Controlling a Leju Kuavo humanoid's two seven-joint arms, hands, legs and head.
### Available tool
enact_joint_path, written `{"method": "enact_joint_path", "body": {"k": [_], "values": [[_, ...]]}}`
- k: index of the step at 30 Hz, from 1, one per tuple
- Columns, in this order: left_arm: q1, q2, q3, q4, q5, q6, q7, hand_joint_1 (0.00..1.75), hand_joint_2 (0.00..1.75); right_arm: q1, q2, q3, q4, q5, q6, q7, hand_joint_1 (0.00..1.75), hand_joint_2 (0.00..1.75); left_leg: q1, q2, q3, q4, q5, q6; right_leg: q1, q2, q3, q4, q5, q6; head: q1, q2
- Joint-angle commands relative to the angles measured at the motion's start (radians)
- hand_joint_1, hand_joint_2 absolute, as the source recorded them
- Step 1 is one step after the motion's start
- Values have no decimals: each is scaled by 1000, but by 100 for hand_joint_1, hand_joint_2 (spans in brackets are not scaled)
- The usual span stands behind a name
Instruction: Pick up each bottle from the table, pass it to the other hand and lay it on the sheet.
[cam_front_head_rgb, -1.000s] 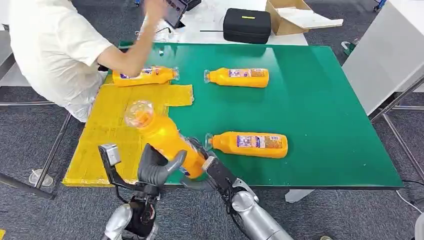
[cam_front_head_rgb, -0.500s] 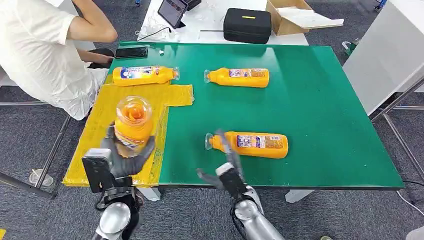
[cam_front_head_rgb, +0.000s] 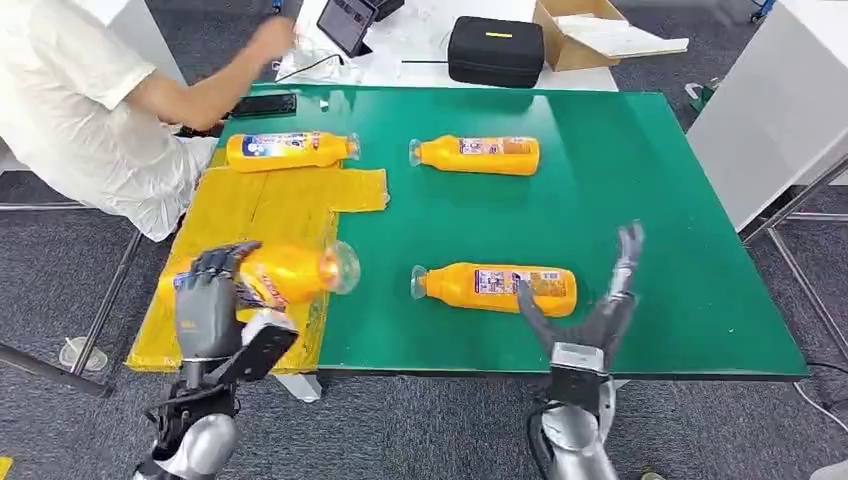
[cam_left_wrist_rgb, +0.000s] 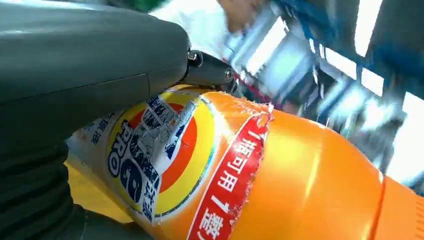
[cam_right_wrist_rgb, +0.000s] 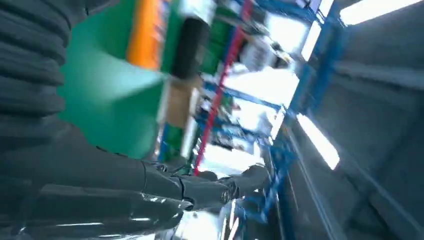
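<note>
One bottle (cam_front_head_rgb: 290, 273) gripped sideways in left hand (cam_front_head_rgb: 205, 300), over yellow sheet (cam_front_head_rgb: 240, 215)

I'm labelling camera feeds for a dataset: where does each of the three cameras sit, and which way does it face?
Head view: high on the robot, facing forward and down at the green table; left hand and right hand rise from below.
Left wrist view: behind the left hand, close on its held bottle.
Right wrist view: behind the right hand, fingers spread; blurred table and room beyond.
Head and left wrist views share the held bottle.
</note>
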Motion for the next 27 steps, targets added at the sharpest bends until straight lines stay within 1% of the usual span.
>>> {"method": "enact_joint_path", "body": {"k": [1,3,4,5,6,9,10,11,12,14,15,16,18,19,20,21,22,23,24,25,26,27], "values": [[-342,44,-80,546,-22,-327,19,175,175,-24,-5,33,-5,-110,135,2,0,175,1,-1,4,-1,1,0,1,-3,4,-1,0,-2,0,0],[-388,36,-103,648,-18,-356,8,175,175,-43,1,55,42,-105,147,2,0,175,0,0,8,-2,0,0,1,-3,7,-1,0,-3,-1,0],[-418,28,-96,721,18,-392,-10,175,175,-57,8,73,73,-123,176,2,0,175,0,0,5,-2,1,-1,1,-2,4,-1,2,-2,-1,0],[-431,27,-98,749,23,-396,-13,175,175,-62,9,81,85,-119,174,2,0,175,1,1,7,-2,1,-1,1,-1,6,-1,2,-4,-1,0],[-447,27,-99,780,30,-394,-26,175,175,-68,14,93,100,-122,174,2,0,175,1,1,4,-1,2,-2,1,0,3,-1,3,-4,0,0],[-451,25,-97,793,35,-390,-28,175,175,-68,13,97,102,-126,179,2,0,175,1,4,11,-2,-1,-1,2,1,9,-1,1,-6,-1,0],[-451,25,-97,793,35,-390,-28,175,175,-68,13,97,102,-126,179,2,0,175,1,3,4,-1,1,-2,1,0,3,0,2,-4,0,0],[-451,25,-97,793,35,-390,-28,175,175,-68,13,97,102,-126,179,2,0,175,1,2,6,-1,1,-2,2,-1,4,0,1,-4,0,0],[-451,25,-97,793,35,-390,-28,175,175,-68,13,97,102,-126,179,2,0,175,1,1,2,-1,2,-2,1,-1,1,0,2,-4,0,0],[-451,19,-92,796,46,-386,-28,175,175,-63,8,99,99,-126,186,2,0,175,1,3,7,-1,0,-2,1,1,6,0,1,-5,0,0],[-446,16,-78,794,64,-373,-33,164,175,-62,10,100,103,-129,191,2,0,175,1,3,3,-1,1,-2,1,1,2,0,2,-4,-1,0],[-440,8,-67,793,70,-351,-17,54,175,-59,12,100,103,-127,187,2,0,175,1,2,5,-1,1,-2,1,0,4,0,2,-4,0,0],[-439,3,-68,798,81,-379,-17,0,175,-54,12,100,102,-130,191,2,0,175,1,3,4,-1,1,-2,1,0,3,0,2,-4,0,0],[-443,7,-66,803,93,-410,-14,0,175,-53,11,98,108,-130,192,2,0,175,1,3,6,-1,1,-2,1,1,4,0,2,-4,-1,0],[-449,15,-66,804,100,-431,-12,0,175,-57,12,97,112,-132,195,2,0,175,1,3,3,-1,1,-2,1,1,2,0,2,-4,-1,0],[-450,18,-65,802,104,-433,-12,0,175,-59,12,97,117,-131,198,2,0,175,1,3,5,-1,1,-2,1,1,3,0,2,-4,-1,0],[-455,16,-47,809,131,-456,-7,0,175,-61,13,97,122,-132,203,2,0,175,1,3,6,0,0,-2,2,0,5,0,1,-5,0,0],[-459,17,-16,805,186,-505,-17,0,175,-64,17,99,134,-131,214,2,0,175,1,2,3,0,1,-2,2,0,2,0,2,-4,-1,0],[-457,25,-13,792,214,-533,-28,0,175,-66,16,105,138,-124,210,2,0,175,2,2,3,0,1,-2,2,0,2,0,2,-4,0,0],[-448,38,2,768,261,-576,-60,0,0,-68,17,109,147,-129,219,2,0,175,1,3,5,0,0,-2,2,0,4,0,1,-5,-1,0],[-430,54,17,729,315,-623,-68,0,0,-71,14,114,152,-128,216,2,0,175,2,4,4,-1,1,-2,2,2,3,0,2,-4,-1,0],[-430,54,17,729,315,-623,-68,0,0,-71,14,114,152,-128,216,2,0,175,2,4,3,-1,1,-2,2,3,2,0,3,-4,-1,0]]}}
